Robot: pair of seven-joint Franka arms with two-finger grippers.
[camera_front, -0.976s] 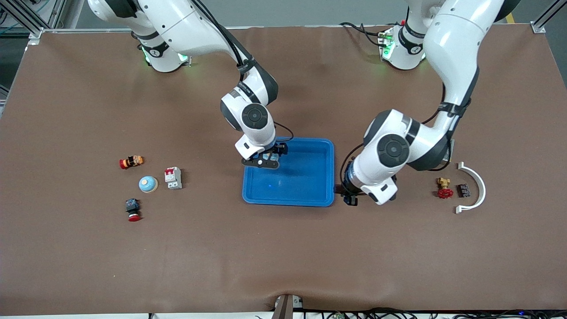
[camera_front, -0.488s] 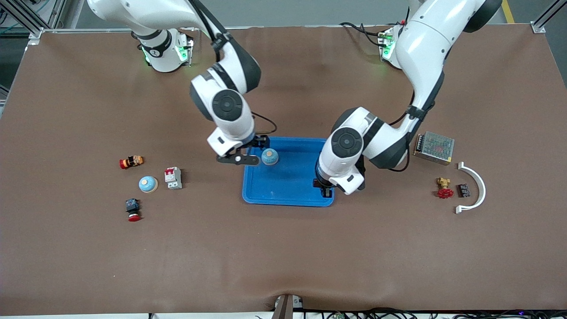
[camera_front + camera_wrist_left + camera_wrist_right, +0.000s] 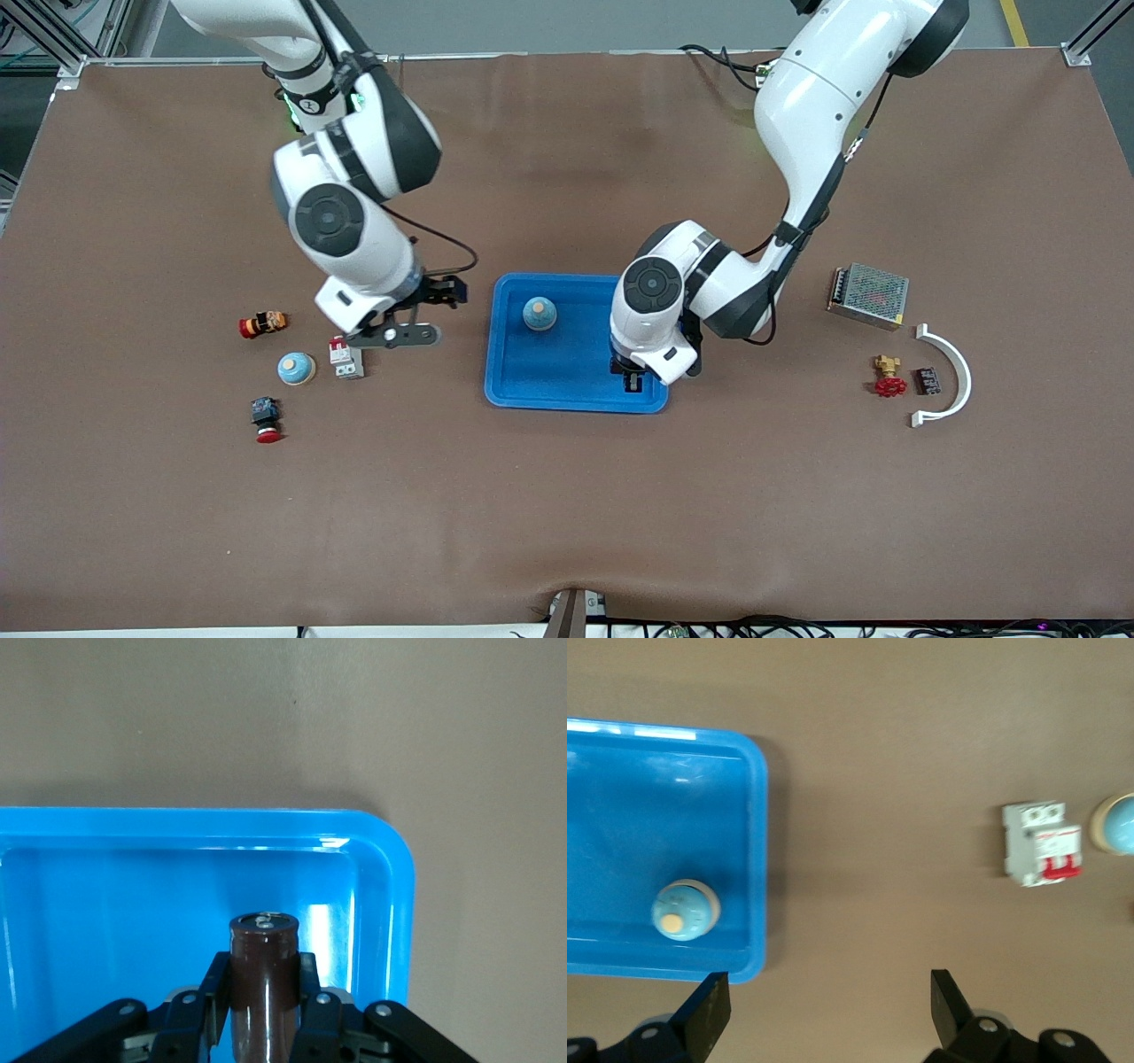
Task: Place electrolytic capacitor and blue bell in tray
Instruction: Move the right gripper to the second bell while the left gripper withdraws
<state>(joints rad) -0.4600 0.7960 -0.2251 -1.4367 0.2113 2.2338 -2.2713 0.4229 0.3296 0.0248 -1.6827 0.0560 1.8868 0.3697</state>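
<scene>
A robotics laboratory: two white Franka arms stand bolted along the top edge of a wide bench [image 3: 567,496] covered in brown matting, green status lights glowing at their bases. Aluminium framing posts show at the upper corners of the frame, and cables trail along the bottom edge. Small industrial parts lie scattered as test pieces: a circuit breaker [image 3: 345,356] and red push-buttons at centre left, a mesh-cased power supply [image 3: 869,295] and a red-handled brass valve [image 3: 887,376] at centre right.
</scene>
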